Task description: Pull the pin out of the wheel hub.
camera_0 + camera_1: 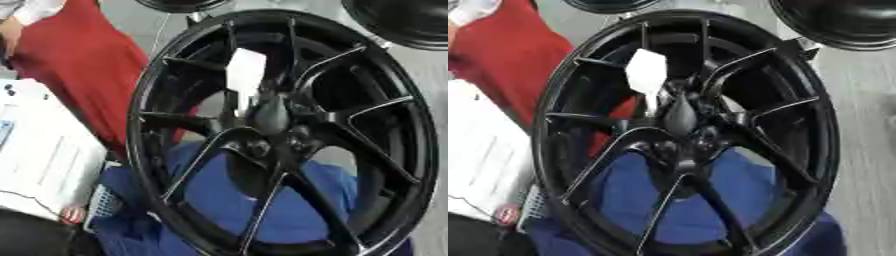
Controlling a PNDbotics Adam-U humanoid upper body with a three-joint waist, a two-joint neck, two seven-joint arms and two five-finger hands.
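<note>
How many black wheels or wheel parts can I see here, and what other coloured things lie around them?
Black wheels: 3, the big spoked wheel, plus two partly cut off at the top, one in the middle and one at the right
White tag at the hub: 1
Red cloth: 1
Blue cloth: 1
White box: 1
Total: 7

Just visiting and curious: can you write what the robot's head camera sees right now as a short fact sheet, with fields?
Main object: black wheel hub, tilted, filling the view
At its centre: dark cone-shaped piece at the hub's middle
White piece: pale flat shape above the centre, possibly the pin's tag
Behind the spokes: blue cloth, red cloth
Left side: white box
Top edge: other dark wheels
</note>
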